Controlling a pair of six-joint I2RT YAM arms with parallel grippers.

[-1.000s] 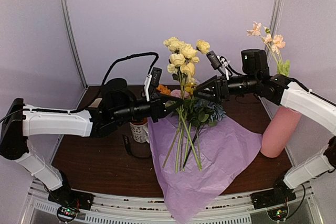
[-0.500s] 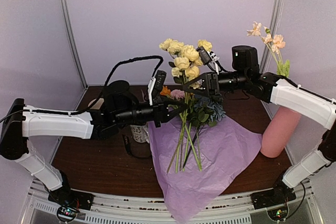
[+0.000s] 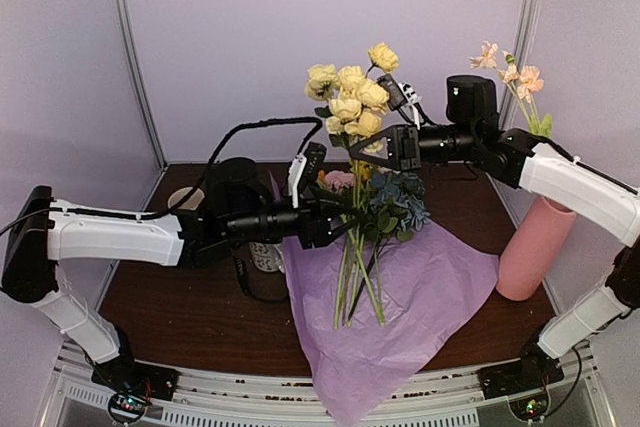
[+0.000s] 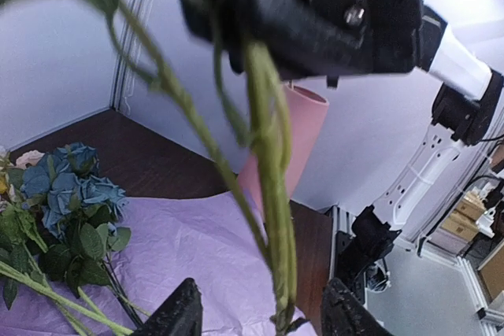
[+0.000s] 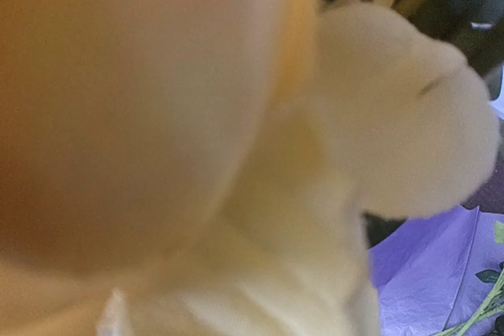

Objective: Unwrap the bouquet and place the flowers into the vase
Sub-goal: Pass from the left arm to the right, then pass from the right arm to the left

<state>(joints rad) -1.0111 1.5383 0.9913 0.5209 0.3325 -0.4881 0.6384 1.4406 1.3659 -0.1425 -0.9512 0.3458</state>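
Observation:
A bunch of yellow flowers (image 3: 350, 92) stands upright above the table, its green stems (image 4: 272, 194) hanging down. My right gripper (image 3: 365, 149) is shut on the stems just under the blooms; in the left wrist view it is the black block (image 4: 315, 5) at the top. My left gripper (image 3: 345, 222) is open lower down, and the stems pass between its fingertips (image 4: 179, 316) without touching them. Yellow blooms (image 5: 236, 155) fill the right wrist view and hide that gripper's jaws. The bouquet's lilac paper (image 3: 420, 292) lies spread open, with blue flowers (image 3: 395, 202) on it. The pink vase (image 3: 535, 247) at right holds peach flowers (image 3: 515, 77).
A white patterned mug (image 3: 265, 252) stands behind my left arm, and another (image 3: 185, 197) further left. More loose stems (image 3: 355, 287) lie on the paper. The paper overhangs the table's near edge.
My right gripper has closed on the yellow flowers' stems below the blooms. My left gripper has opened and let go of them. The bunch has risen a little.

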